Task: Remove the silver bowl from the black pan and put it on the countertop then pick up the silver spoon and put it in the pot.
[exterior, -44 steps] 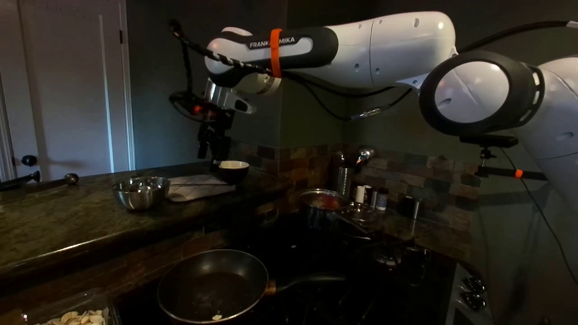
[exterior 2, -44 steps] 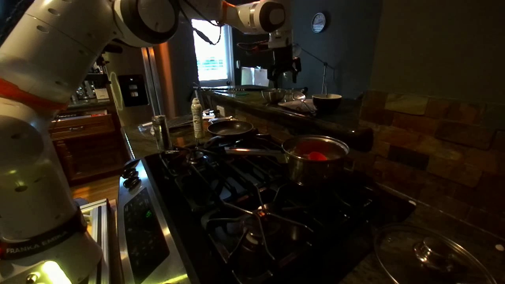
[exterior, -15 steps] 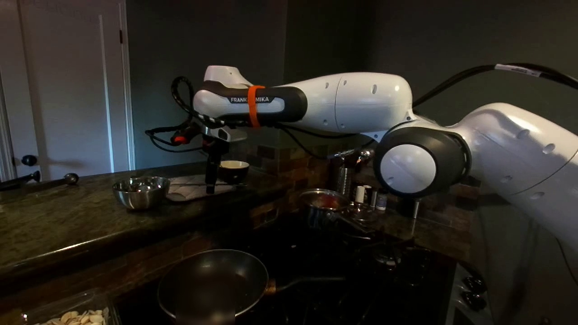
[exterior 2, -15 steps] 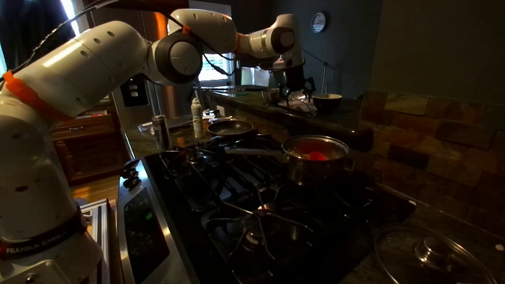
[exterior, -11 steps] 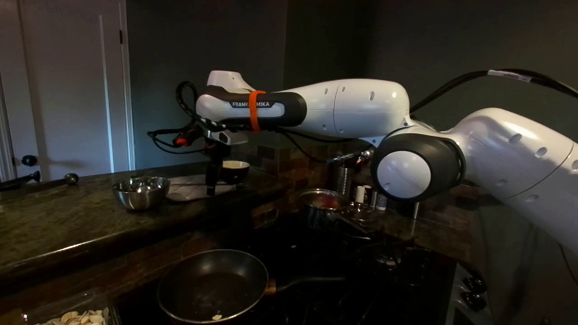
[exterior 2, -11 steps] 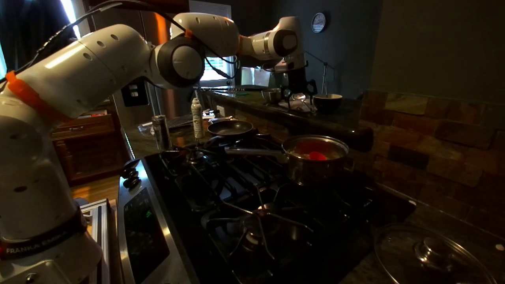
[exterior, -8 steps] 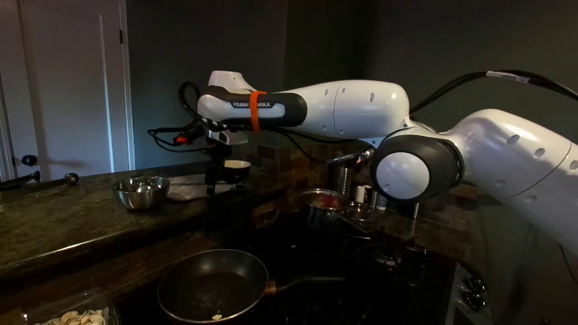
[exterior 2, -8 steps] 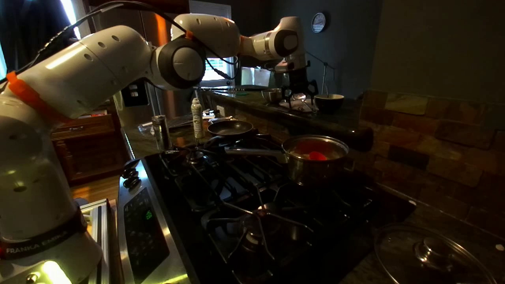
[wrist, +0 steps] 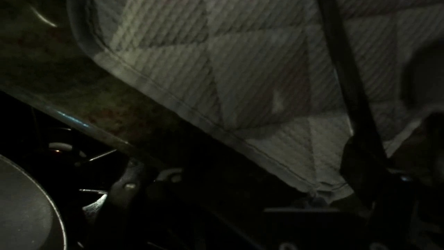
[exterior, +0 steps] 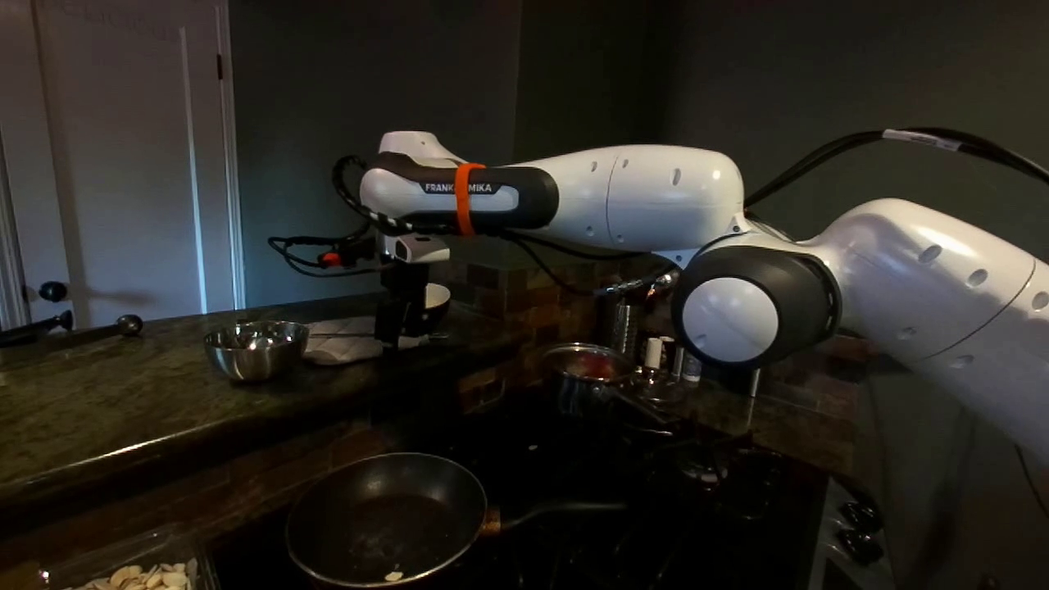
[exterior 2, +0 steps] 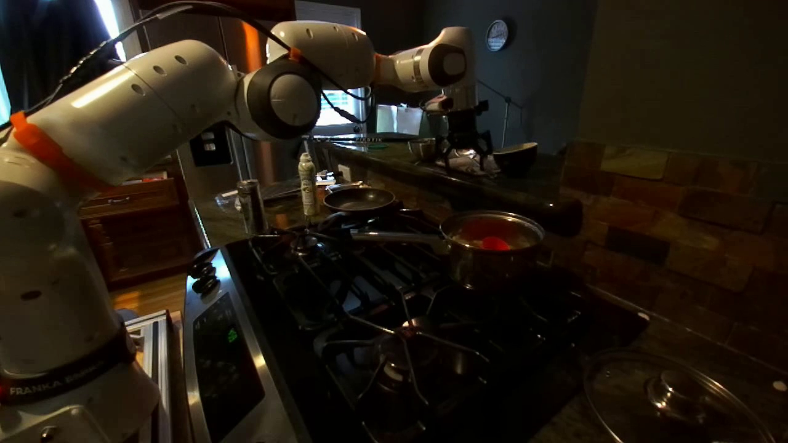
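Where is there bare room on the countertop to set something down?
In an exterior view, the countertop left of the silver bowl looks bare down to the rounded edge. It's crowded on that bowl's other side: quilted pad, dark bowl and open gripper close together.

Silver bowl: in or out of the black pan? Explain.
Out: an exterior view shows the silver bowl on the countertop, apart from the black pan.

Two bowls [exterior: 256, 360], one pan [exterior: 385, 501], one pot [exterior 2: 489, 271], one lid [exterior 2: 671, 397]
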{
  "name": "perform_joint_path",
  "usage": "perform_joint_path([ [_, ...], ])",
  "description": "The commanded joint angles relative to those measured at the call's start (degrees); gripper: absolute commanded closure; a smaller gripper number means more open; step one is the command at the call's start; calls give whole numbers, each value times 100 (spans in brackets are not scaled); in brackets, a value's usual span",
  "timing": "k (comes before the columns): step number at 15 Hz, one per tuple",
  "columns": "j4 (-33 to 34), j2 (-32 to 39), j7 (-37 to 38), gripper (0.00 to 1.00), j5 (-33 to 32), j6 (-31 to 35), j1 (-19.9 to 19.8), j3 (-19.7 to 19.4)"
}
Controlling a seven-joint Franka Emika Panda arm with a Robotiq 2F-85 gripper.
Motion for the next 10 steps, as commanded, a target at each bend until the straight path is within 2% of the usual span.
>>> perform_joint_path([
  [1, 132, 107, 154, 0, 67, -452, 64, 60],
  [5, 225, 113, 141, 0, 86, -338, 84, 76],
  [10, 134, -52, 212, 0, 215, -727, 175, 154],
])
